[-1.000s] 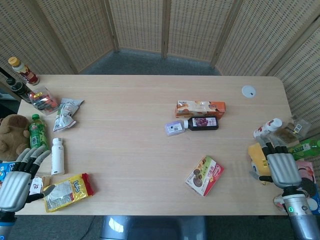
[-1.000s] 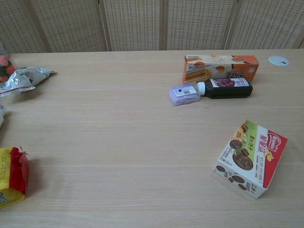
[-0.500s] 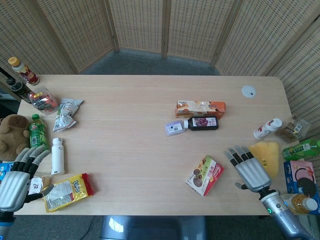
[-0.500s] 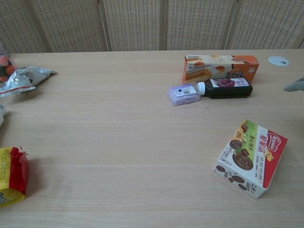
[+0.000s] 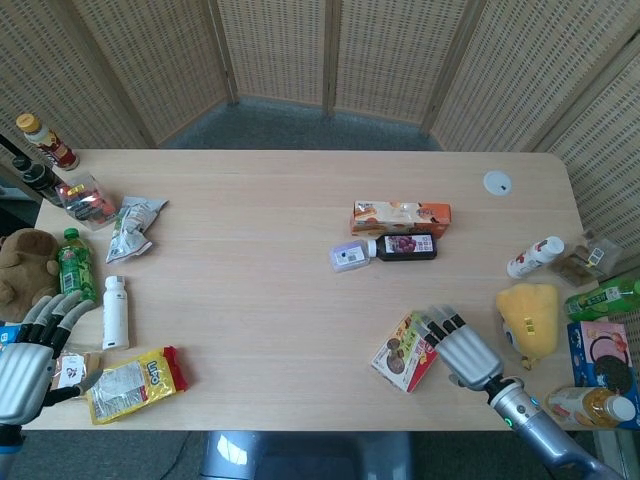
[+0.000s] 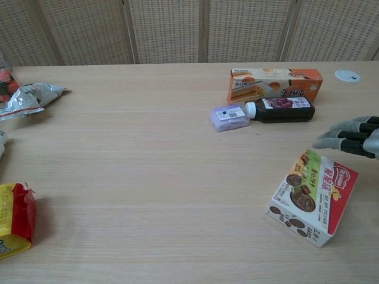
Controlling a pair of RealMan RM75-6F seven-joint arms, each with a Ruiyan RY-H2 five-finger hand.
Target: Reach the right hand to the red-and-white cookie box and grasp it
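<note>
The red-and-white cookie box (image 5: 405, 351) (image 6: 312, 196) lies flat near the table's front edge, right of centre. My right hand (image 5: 461, 351) (image 6: 353, 138) hovers over the box's right end, fingers spread and pointing away from me; it holds nothing. In the chest view only its fingertips show, above the box's far right corner. My left hand (image 5: 22, 358) rests at the front left corner, fingers apart and empty, beside a yellow snack bag (image 5: 132, 383).
An orange box (image 5: 400, 216), a dark bottle (image 5: 402, 246) and a lilac packet (image 5: 349, 257) lie mid-table. A yellow plush (image 5: 529, 313), bottles and boxes crowd the right edge. White bottle (image 5: 115, 311), green bottle (image 5: 74, 262) and silver bag (image 5: 130, 226) sit left.
My right hand has swept left from the table's right edge to just over the cookie box's right end, uncovering the yellow plush. The left hand has barely moved.
</note>
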